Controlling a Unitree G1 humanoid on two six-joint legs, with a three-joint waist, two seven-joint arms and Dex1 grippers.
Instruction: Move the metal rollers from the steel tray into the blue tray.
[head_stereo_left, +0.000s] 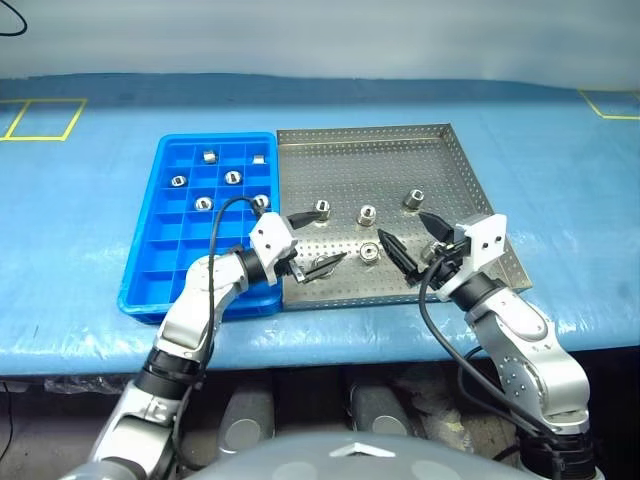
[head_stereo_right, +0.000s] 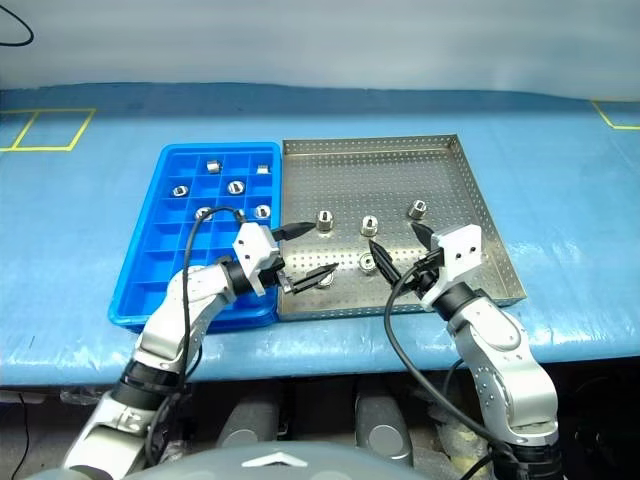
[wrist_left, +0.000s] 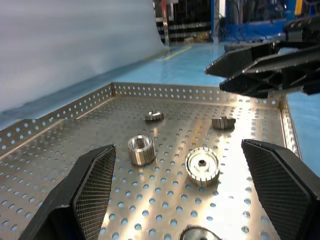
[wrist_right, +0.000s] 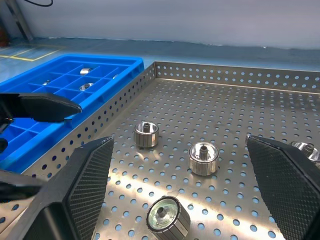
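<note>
The steel tray (head_stereo_left: 455, 165) holds several metal rollers, among them one (head_stereo_left: 322, 209) near its left rim, another (head_stereo_left: 367, 213), one (head_stereo_left: 414, 198) further right and one lying on its side (head_stereo_left: 370, 250). The blue tray (head_stereo_left: 150, 250) beside it on the left has several rollers (head_stereo_left: 232, 177) in its far compartments. My left gripper (head_stereo_left: 318, 242) hovers open and empty over the steel tray's near left part, pointing right. My right gripper (head_stereo_left: 404, 227) is open and empty over the near right part, pointing left. The side-lying roller (wrist_right: 167, 215) sits between the two grippers.
Both trays rest on a blue table (head_stereo_left: 560, 200) with yellow tape marks (head_stereo_left: 45, 118) at the far corners. The near compartments of the blue tray (head_stereo_right: 150, 285) hold nothing. The steel tray's raised rim (wrist_left: 60, 115) borders the perforated floor.
</note>
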